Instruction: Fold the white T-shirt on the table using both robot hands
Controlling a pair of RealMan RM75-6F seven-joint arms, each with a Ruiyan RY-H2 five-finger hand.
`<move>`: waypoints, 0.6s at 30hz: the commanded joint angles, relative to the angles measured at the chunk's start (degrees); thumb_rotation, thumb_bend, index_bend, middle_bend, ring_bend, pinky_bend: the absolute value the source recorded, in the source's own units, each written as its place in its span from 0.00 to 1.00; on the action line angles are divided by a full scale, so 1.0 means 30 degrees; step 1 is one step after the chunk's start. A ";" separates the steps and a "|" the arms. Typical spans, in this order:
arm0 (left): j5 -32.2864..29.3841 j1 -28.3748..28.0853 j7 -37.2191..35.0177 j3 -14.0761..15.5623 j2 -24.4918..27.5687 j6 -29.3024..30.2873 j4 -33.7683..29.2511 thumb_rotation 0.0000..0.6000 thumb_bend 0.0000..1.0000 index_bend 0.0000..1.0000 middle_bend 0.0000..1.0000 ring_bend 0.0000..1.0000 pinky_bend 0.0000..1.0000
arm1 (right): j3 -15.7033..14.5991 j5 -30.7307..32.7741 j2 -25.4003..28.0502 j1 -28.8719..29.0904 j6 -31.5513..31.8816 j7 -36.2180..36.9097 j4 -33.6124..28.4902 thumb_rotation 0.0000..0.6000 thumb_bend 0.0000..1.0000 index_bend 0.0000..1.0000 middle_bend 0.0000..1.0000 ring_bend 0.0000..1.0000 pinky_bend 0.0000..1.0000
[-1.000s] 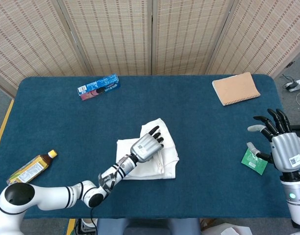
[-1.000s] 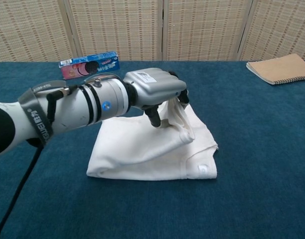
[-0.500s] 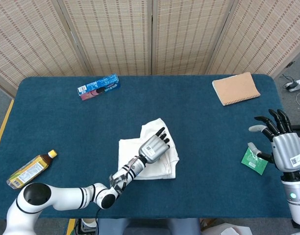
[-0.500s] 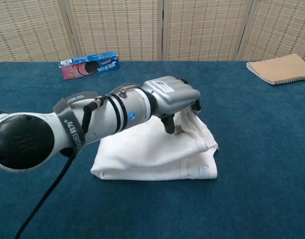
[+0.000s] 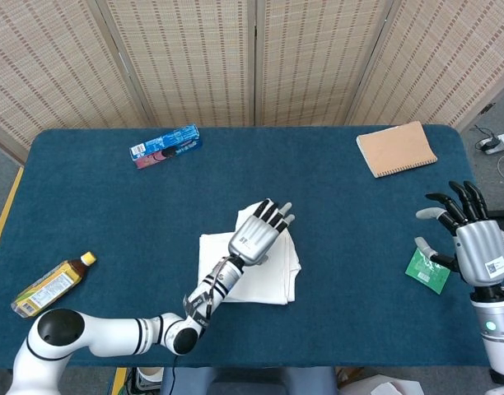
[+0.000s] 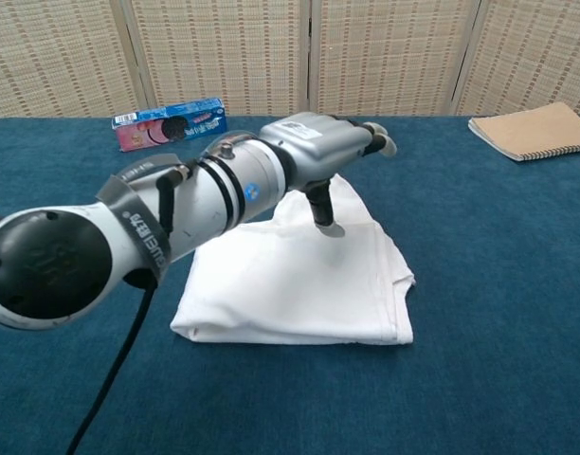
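Note:
The white T-shirt (image 5: 273,276) lies folded into a small rectangle near the middle of the blue table (image 5: 112,206); in the chest view the T-shirt (image 6: 290,294) shows its flat top layer. My left hand (image 5: 260,230) hovers above its far edge with fingers stretched out and holds nothing; the chest view shows the left hand (image 6: 333,152) lifted off the cloth, thumb pointing down. My right hand (image 5: 470,234) stays at the right table edge, fingers spread and empty.
A blue snack box (image 5: 165,146) lies at the back left, also seen as the snack box (image 6: 169,123) behind my arm. A tan notebook (image 5: 396,149) sits back right. A bottle (image 5: 53,284) lies front left. A green packet (image 5: 427,271) lies by my right hand.
My left hand let go of the shirt's flap, opened its fingers and rose off the cloth. The flap now lies flat. The right hand has not moved.

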 commanded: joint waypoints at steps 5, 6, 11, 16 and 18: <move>-0.0037 0.2016 -0.1738 0.0016 0.2478 0.1427 -0.1922 1.00 0.15 0.00 0.00 0.00 0.01 | -0.0120 -0.0029 0.0440 0.0086 -0.0450 0.0293 -0.0166 1.00 0.21 0.42 0.26 0.07 0.02; -0.0043 0.2354 -0.1999 0.0070 0.2925 0.1600 -0.2230 1.00 0.15 0.00 0.00 0.00 0.01 | -0.0171 -0.0057 0.0515 0.0108 -0.0560 0.0344 -0.0174 1.00 0.21 0.42 0.26 0.07 0.03; 0.0587 0.4546 -0.3976 0.0572 0.5437 0.2934 -0.3789 1.00 0.15 0.00 0.00 0.00 0.01 | -0.0672 -0.0318 0.1124 0.0255 -0.1470 0.0697 -0.0360 1.00 0.21 0.43 0.26 0.08 0.06; 0.1330 0.6656 -0.5822 0.1200 0.7713 0.4197 -0.4668 1.00 0.15 0.00 0.00 0.00 0.01 | -0.1071 -0.0497 0.1321 0.0270 -0.1943 0.0749 -0.0390 1.00 0.25 0.42 0.26 0.08 0.10; 0.1629 0.7627 -0.6906 0.1447 0.8596 0.4688 -0.4914 1.00 0.15 0.00 0.00 0.00 0.01 | -0.1252 -0.0491 0.1398 0.0283 -0.2235 0.0693 -0.0344 1.00 0.26 0.42 0.26 0.08 0.12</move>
